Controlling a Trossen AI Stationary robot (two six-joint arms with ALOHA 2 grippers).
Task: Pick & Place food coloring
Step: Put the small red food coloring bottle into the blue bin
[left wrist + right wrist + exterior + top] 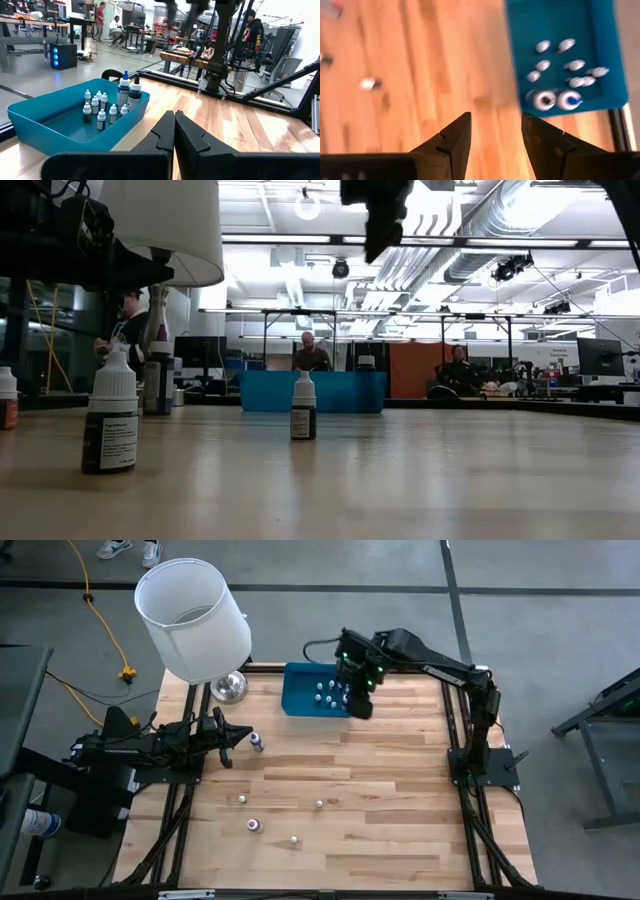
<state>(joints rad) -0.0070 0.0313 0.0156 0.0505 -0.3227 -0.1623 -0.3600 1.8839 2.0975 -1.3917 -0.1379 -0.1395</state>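
Several tiny white-capped food coloring bottles [327,692] stand upright in a blue tray [300,700] at the table's far middle, with two taller dropper bottles [129,92] beside them. More food coloring bottles stand loose on the wood: one [257,742] next to the left arm and several nearer the front [254,825]. My right gripper [496,125] hangs high over the tray's right edge [358,700], pointing steeply down, open, with nothing between its fingers. At the table's left side my left gripper [174,135] lies level and shut, holding nothing.
A lamp with a large white shade [193,618] and a shiny metal base [228,687] stands at the far left corner, next to the tray. Bare wood lies across the table's right half and middle. People sit at desks in the room beyond.
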